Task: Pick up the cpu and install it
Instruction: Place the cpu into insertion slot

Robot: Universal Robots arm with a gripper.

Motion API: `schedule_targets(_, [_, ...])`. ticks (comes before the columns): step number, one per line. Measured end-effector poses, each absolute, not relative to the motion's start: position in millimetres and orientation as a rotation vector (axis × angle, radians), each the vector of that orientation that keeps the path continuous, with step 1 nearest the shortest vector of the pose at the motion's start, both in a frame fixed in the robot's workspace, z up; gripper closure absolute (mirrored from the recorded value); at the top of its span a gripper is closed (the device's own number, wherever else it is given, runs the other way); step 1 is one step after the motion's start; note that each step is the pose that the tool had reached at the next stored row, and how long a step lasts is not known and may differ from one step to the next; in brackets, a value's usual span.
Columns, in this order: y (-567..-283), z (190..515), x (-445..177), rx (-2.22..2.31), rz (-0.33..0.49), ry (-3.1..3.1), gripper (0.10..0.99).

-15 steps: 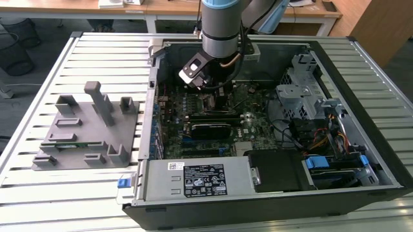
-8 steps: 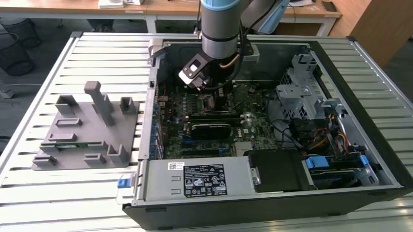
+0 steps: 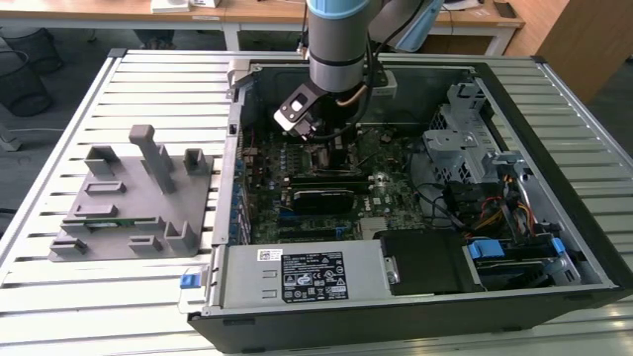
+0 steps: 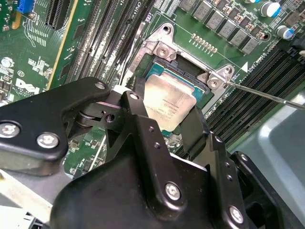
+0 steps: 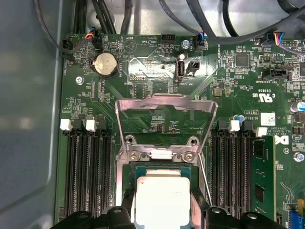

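The cpu [image 4: 167,99], a small square chip with a pale silvery top, lies level in the open socket [image 4: 164,50] on the green motherboard. My gripper [image 4: 167,109] reaches down over it, one black finger against each of two opposite edges of the chip. In the first wrist view the cpu [image 5: 164,199] shows between the same fingers [image 5: 127,204], and the socket's metal load plate [image 5: 165,102] stands flipped open beyond it. In the exterior view the gripper [image 3: 322,139] hangs inside the computer case over the board.
The socket's thin lever [image 4: 267,95] sticks out to one side. Memory slots [image 5: 88,176] flank the socket. In the exterior view, a grey plastic fixture [image 3: 133,200] holding a green memory stick [image 3: 109,221] sits left of the open case [image 3: 554,245]; a power supply [image 3: 302,276] lies at the front.
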State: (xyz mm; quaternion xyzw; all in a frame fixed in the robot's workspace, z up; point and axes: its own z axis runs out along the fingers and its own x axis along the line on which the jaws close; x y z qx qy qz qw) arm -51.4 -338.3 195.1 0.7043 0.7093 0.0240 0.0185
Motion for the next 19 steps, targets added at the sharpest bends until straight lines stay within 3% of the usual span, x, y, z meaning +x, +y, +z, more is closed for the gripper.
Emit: schedule_targets(19, [-337.5, 191.8, -51.4, 2.187, 0.074, 2.202, 0.537])
